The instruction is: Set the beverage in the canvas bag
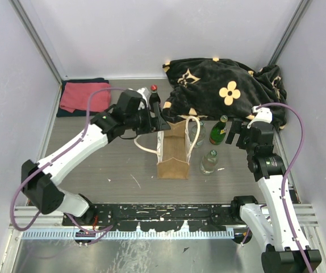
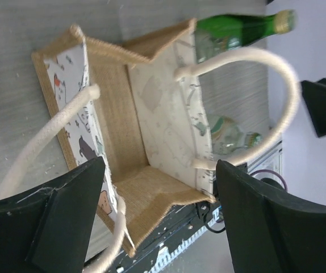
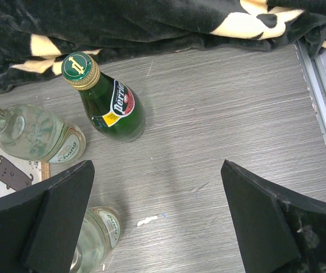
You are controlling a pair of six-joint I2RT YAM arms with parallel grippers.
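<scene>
The canvas bag (image 1: 173,152) stands upright mid-table with its mouth open and its cream handles (image 2: 276,74) looped out. My left gripper (image 1: 158,120) hovers over the bag's far-left rim, open, with nothing between its fingers; in its wrist view the gripper (image 2: 160,170) looks down into the bag (image 2: 117,96), where no bottle shows. A green Perrier bottle (image 1: 218,131) (image 3: 109,99) and two clear bottles (image 1: 208,161) (image 1: 197,132) stand right of the bag. My right gripper (image 1: 238,135) (image 3: 157,170) is open above bare table beside the green bottle.
A dark bottle with a red cap (image 1: 153,94) stands just behind the left gripper. A black blanket with yellow flowers (image 1: 225,85) fills the back right. A folded red towel (image 1: 83,96) lies at the back left. Walls close in on three sides.
</scene>
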